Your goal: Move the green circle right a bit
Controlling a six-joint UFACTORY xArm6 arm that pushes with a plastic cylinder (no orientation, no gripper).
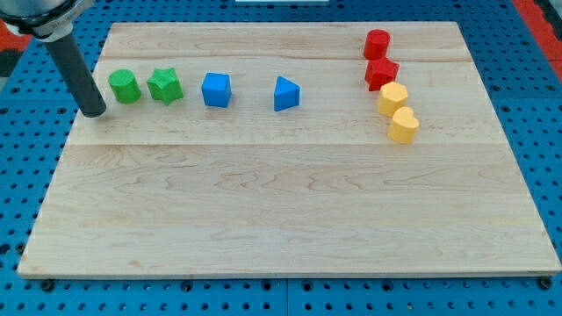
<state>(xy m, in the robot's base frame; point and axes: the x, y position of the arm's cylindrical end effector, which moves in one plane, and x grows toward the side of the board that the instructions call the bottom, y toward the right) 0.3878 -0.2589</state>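
The green circle [125, 86] stands near the board's upper left. My tip [94, 111] rests on the board just left of it and slightly below, a small gap apart. The green star [164, 86] stands right next to the circle on its right. The rod rises from the tip toward the view's top left.
A blue cube [216, 89] and a blue triangle block [285, 93] stand further right in the same row. At the upper right, a red cylinder [377, 43], a red star [381, 74], a yellow hexagon [392, 98] and a yellow heart [404, 125] form a column. The wooden board [281, 219] lies on a blue pegboard.
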